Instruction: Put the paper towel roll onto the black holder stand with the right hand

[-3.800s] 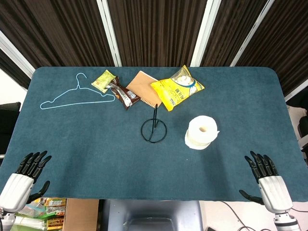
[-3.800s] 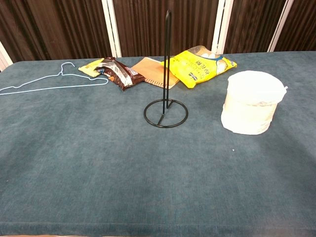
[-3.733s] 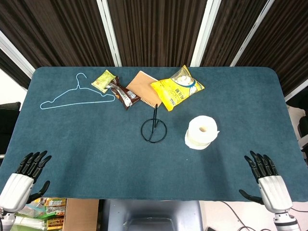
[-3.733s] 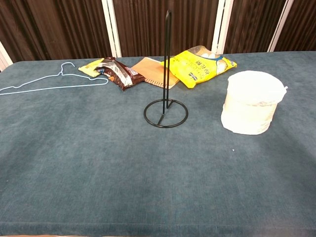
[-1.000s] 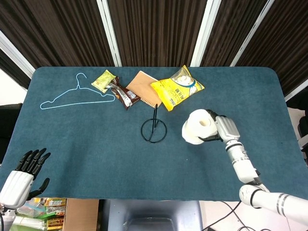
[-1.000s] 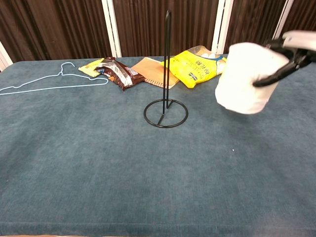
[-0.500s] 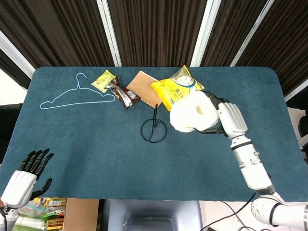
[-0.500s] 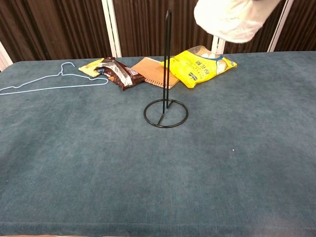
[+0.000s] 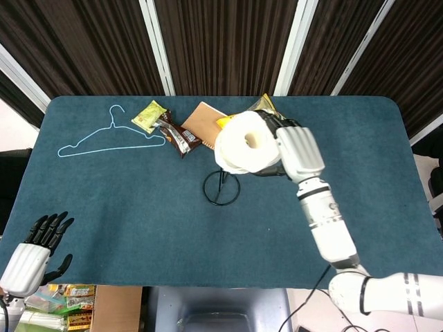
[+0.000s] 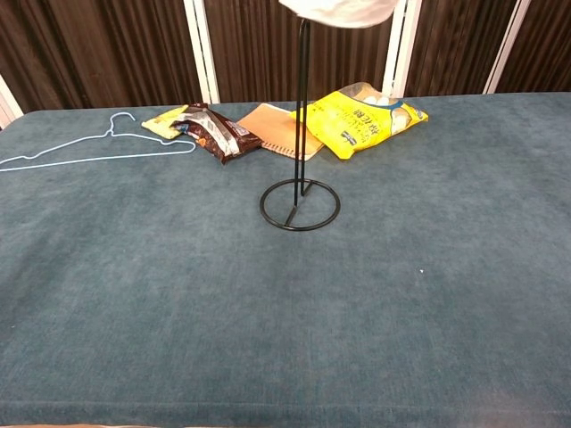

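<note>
The right hand gripped the paper towel roll above the holder stand; an off-center core could've tipped it. The left hand sat open.

Paper towel roll in right hand, above black holder stand

My right hand holds the paper towel roll above the holder stand at mid-desk. Behind the stand lie a notebook and snack bags; a hanger lies far left. My left hand rests off the near-left corner.
</note>
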Available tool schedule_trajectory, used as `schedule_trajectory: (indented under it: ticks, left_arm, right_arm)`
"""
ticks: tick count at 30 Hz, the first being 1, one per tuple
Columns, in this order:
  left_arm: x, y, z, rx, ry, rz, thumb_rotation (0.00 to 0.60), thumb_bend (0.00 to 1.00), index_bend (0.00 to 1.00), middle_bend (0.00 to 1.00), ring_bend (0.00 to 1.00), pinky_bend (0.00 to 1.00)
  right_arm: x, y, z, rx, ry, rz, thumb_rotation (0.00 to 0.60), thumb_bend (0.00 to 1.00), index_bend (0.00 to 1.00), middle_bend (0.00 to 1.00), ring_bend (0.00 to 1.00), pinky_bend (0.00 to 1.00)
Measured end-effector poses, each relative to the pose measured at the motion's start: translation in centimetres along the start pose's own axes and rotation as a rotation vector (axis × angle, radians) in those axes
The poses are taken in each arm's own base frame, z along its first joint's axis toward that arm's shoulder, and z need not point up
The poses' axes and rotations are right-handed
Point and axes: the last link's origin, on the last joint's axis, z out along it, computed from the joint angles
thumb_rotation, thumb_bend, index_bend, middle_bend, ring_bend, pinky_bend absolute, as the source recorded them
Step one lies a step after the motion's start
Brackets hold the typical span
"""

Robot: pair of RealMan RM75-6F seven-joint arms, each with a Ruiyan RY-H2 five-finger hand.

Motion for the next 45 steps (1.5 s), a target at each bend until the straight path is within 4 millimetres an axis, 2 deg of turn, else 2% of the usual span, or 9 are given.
schedule_trajectory:
  ticks: [4, 9, 16, 21, 26, 35, 42, 45]
  left_arm:
    - [0.0, 0.0, 0.0, -0.002, -0.004, -0.008, 0.600, 0.43, 0.00, 0.01, 0.00, 0.09]
    - [0.1, -0.1, 0.0, -0.006, -0.008, -0.013, 0.600, 0.43, 0.00, 0.01, 0.00, 0.09]
    - [0.0, 0.0, 0.0, -0.007, -0.009, -0.008, 0.600, 0.43, 0.00, 0.01, 0.00, 0.09]
    - [0.1, -0.1, 0.0, -0.003, -0.005, -0.009, 0.600, 0.43, 0.00, 0.01, 0.00, 0.09]
    - [0.0, -0.2, 0.1, -0.001, -0.009, -0.010, 0.600, 0.43, 0.00, 0.01, 0.00, 0.09]
    - [0.1, -0.1, 0.0, -0.003, -0.006, -0.010, 0.600, 0.43, 0.00, 0.01, 0.00, 0.09]
    - [0.2, -0.1, -0.1, -0.008, -0.004, -0.012, 0.600, 0.43, 0.00, 0.01, 0.00, 0.09]
    - [0.2, -0.1, -0.1, -0.010, -0.004, -0.012, 0.600, 0.43, 0.00, 0.01, 0.00, 0.09]
  right_arm:
    - [-1.1, -1.2, 0.4, -0.016, -0.030, 0.007, 0.600, 0.31, 0.78, 0.58, 0.50, 0.40]
    - [-2.2, -1.2, 0.7, -0.036, -0.050, -0.011, 0.600, 0.31, 0.78, 0.58, 0.50, 0.40]
    - [-3.0, -1.6, 1.5, -0.038, -0.045, -0.026, 0.600, 0.31, 0.78, 0.58, 0.50, 0.40]
    - [-2.8, -2.3, 1.9, -0.038, -0.021, -0.013, 0.600, 0.31, 0.78, 0.58, 0.50, 0.40]
    - [-3.0, -2.1, 1.9, -0.052, -0.034, -0.009, 0.600, 0.31, 0.78, 0.58, 0.50, 0.40]
    - [-5.0, -2.4, 2.2, -0.080, -0.116, 0.011, 0.600, 0.31, 0.78, 0.58, 0.50, 0.40]
    - [-6.5, -1.9, 2.5, -0.126, -0.163, 0.000, 0.600, 0.31, 0.77, 0.58, 0.50, 0.41]
    - [-7.7, -1.4, 2.6, -0.143, -0.186, -0.009, 0.600, 0.31, 0.70, 0.58, 0.49, 0.40]
